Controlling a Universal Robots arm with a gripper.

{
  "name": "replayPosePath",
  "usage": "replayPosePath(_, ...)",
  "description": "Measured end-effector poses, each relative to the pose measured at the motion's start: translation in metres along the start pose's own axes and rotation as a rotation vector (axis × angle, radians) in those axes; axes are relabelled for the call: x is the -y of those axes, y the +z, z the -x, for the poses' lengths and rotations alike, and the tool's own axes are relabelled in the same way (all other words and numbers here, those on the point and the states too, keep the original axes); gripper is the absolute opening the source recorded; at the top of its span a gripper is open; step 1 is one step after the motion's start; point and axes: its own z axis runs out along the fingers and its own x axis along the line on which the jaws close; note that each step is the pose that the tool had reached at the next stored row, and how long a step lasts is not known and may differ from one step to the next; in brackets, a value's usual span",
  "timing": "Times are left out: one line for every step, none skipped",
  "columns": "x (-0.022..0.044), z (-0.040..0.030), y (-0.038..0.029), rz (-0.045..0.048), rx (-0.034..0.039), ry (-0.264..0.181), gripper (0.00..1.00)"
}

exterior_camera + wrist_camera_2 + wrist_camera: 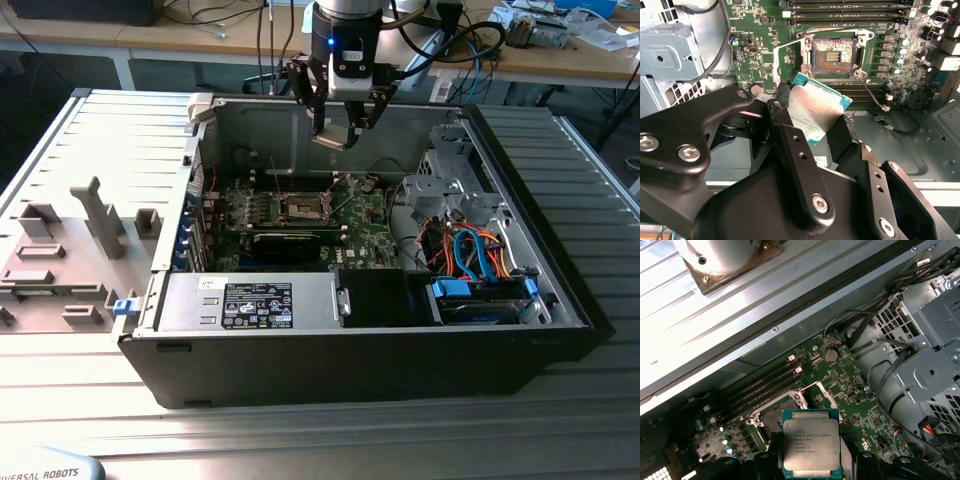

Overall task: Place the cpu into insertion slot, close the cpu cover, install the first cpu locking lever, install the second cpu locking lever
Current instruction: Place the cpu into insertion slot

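A ribbed metal surface [90, 130] carries an open computer case [520, 200]. The fingers [781, 95] pinch the chip [333, 137] by its edges, and the socket [300, 207] lies at seven o'clock in the exterior view. A good placement probably needs the chip level and its corners squared.

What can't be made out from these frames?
- cpu, lower part: second wrist view, hidden behind the linkage of the gripper that grips it.
- insertion slot, partly: first wrist view, the held cpu covers it.
- contacts inside the slot: exterior view, too small to tell.
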Motion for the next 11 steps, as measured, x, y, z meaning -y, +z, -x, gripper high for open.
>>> replayPosePath(0.0000, 0.0000, 0.0000, 0.0000, 0.0000, 0.000, 0.54)
replayPosePath(0.0000, 0.0000, 0.0000, 0.0000, 0.0002, 0.002, 0.54)
replayPosePath(0.0000, 0.0000, 0.0000, 0.0000, 0.0003, 0.003, 0.54)
replayPosePath(0.0000, 0.0000, 0.0000, 0.0000, 0.0003, 0.003, 0.54)
replayPosePath(0.0000, 0.0000, 0.0000, 0.0001, 0.0004, 0.004, 0.54)
replayPosePath(0.0000, 0.0000, 0.0000, 0.0001, 0.0004, 0.004, 0.54)
replayPosePath(0.0000, 0.0000, 0.0000, 0.0001, 0.0004, 0.005, 0.54)
replayPosePath(0.0000, 0.0000, 0.0000, 0.0001, 0.0005, 0.005, 0.54)
replayPosePath(0.0000, 0.0000, 0.0000, 0.0001, 0.0005, 0.006, 0.54)
replayPosePath(0.0000, 0.0000, 0.0000, 0.0001, 0.0005, 0.006, 0.54)
replayPosePath(0.0000, 0.0000, 0.0000, 0.0001, 0.0006, 0.006, 0.54)
